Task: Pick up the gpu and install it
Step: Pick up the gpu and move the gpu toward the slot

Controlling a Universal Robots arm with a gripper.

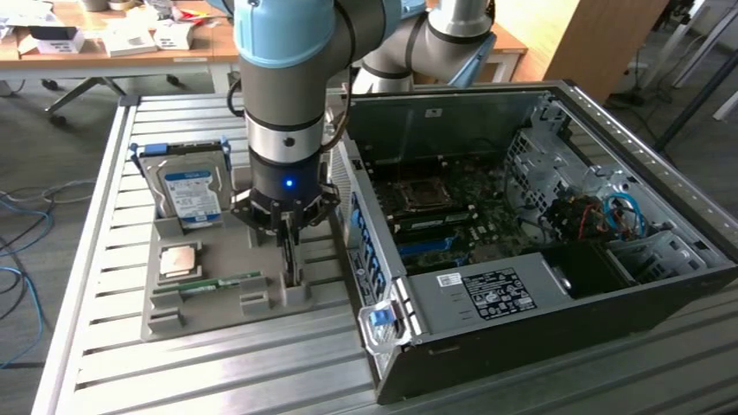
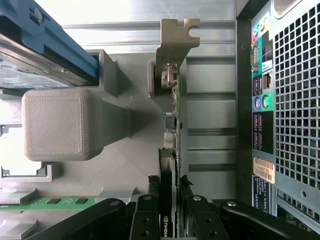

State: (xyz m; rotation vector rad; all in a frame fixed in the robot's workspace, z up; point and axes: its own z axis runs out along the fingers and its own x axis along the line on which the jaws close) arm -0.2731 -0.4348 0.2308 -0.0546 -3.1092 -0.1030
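The gpu (image 2: 170,125) stands on edge in a slot of the grey holder (image 2: 125,165), its silver bracket (image 2: 176,37) at the far end. In the wrist view my gripper (image 2: 169,215) straddles the card's near end, with a black finger (image 2: 147,212) pressed against each face. In the exterior view the gripper (image 1: 289,251) points straight down into the holder (image 1: 173,320), just beside the open computer case (image 1: 519,285). The card still sits in its slot.
A hard drive with a blue label (image 1: 190,194) stands at the holder's back. A green memory stick (image 1: 219,284) and a square chip (image 1: 182,259) lie on the holder. The case's rear panel (image 2: 280,100) is close alongside the card. The motherboard (image 1: 450,216) lies exposed inside.
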